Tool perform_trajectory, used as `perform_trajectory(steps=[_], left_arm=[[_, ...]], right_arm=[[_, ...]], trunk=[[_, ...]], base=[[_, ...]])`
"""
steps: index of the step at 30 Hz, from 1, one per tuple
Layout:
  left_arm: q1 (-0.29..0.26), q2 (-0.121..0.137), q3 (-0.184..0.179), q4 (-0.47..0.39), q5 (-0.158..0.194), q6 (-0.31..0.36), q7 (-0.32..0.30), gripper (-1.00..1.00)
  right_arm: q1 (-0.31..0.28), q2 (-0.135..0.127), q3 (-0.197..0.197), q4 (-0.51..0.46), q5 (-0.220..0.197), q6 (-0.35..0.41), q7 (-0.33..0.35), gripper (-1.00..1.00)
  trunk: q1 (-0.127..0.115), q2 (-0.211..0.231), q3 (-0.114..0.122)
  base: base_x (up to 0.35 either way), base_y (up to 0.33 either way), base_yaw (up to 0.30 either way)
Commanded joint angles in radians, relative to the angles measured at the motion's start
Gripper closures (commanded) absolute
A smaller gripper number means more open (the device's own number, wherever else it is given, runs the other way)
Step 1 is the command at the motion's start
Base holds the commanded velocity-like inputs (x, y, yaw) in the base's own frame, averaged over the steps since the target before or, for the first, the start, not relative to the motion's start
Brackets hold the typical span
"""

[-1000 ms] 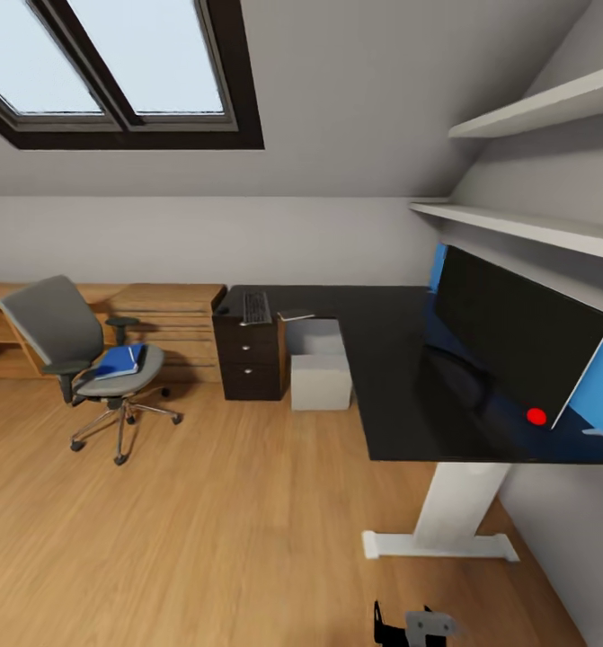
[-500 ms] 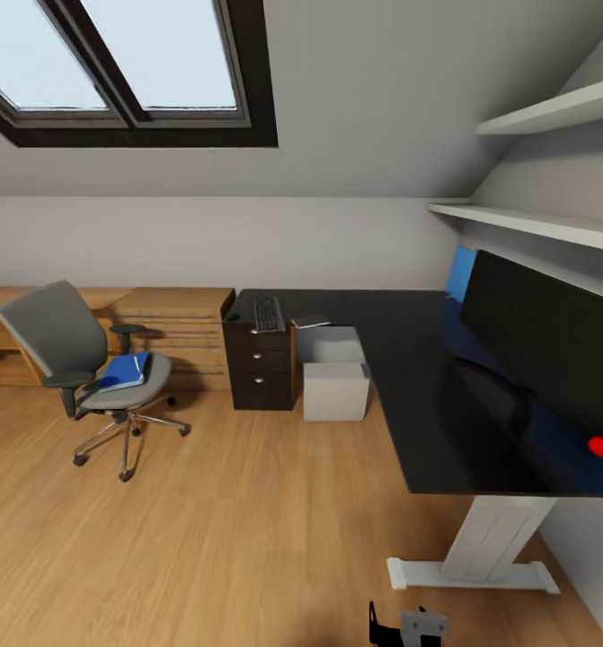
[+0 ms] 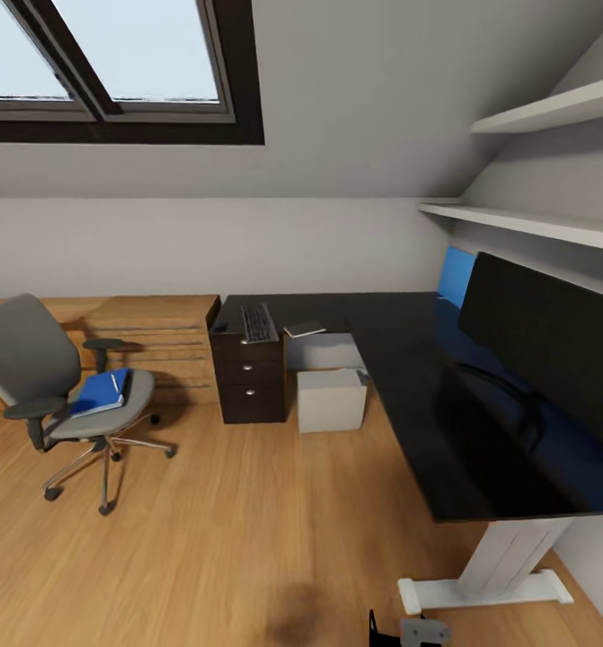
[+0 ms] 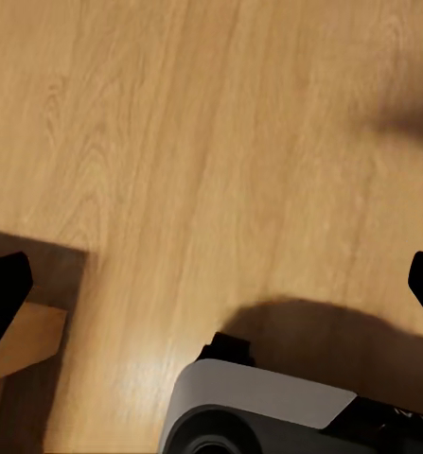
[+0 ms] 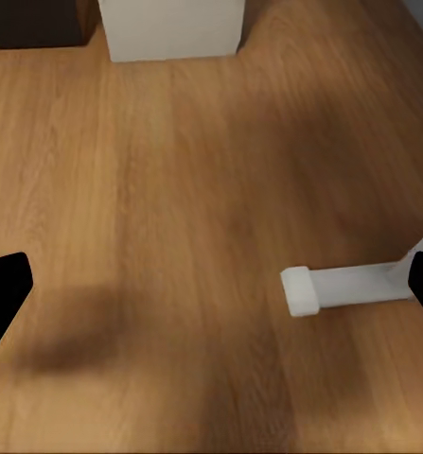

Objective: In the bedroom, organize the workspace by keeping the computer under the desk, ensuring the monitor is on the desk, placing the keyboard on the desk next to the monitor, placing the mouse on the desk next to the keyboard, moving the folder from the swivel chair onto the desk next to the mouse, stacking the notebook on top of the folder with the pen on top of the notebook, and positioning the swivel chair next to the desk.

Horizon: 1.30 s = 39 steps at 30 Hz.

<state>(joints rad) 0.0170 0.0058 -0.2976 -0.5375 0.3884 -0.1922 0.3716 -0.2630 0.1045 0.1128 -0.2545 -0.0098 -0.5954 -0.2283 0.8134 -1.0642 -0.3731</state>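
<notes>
text: none readable | keyboard (image 3: 257, 323) keys: too small to read | monitor (image 3: 553, 355): plain red dot, no lettering

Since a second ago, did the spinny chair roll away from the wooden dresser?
No. The swivel chair keeps its spot against the wooden dresser behind it; the whole picture shifted because the camera moved.

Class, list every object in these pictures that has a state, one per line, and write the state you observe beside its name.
swivel chair: upright on the floor, away from the desk
folder: flat on the chair seat
keyboard: flat on the desk
monitor: upright on the desk, screen dark
computer: under the desk
left gripper: open, empty
right gripper: open, empty
</notes>
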Motion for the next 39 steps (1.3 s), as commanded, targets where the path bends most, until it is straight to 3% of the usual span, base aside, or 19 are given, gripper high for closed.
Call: perform_trajectory(steps=[1, 7, 29, 35, 39], left_arm=[[0.000, 0.001, 0.004, -0.001, 0.014, -0.004, 0.007, -1.00], [0.000, 0.002, 0.097, -0.001, 0.025, 0.001, 0.002, -1.00], [0.000, 0.000, 0.101, -0.005, 0.020, 0.001, -0.003, -1.00], [-0.001, 0.003, 0.101, -0.109, 0.018, 0.013, -0.001, -1.00], [-0.002, 0.004, 0.102, -0.275, 0.017, 0.117, 0.002, -1.00]], right_arm=[[-0.001, 0.000, 0.008, 0.002, -0.001, -0.002, -0.009, -1.00], [-0.001, 0.002, 0.009, 0.004, 0.001, -0.002, -0.006, -1.00], [-0.001, 0.002, 0.009, -0.004, 0.025, -0.003, -0.003, -1.00], [-0.008, 0.019, 0.008, -0.079, 0.023, 0.005, -0.007, -1.00], [-0.065, 0.038, 0.006, -0.141, 0.017, 0.053, -0.011, -1.00]], trunk=[[0.001, -0.001, -0.001], [0.001, -0.001, -0.001], [0.001, -0.001, -0.001], [0.001, -0.001, -0.001], [0.001, -0.001, -0.001]], base=[[0.279, 0.230, -0.095], [0.286, 0.220, -0.032], [0.318, 0.102, 0.000], [0.332, 0.002, 0.000], [0.332, 0.000, 0.000]])
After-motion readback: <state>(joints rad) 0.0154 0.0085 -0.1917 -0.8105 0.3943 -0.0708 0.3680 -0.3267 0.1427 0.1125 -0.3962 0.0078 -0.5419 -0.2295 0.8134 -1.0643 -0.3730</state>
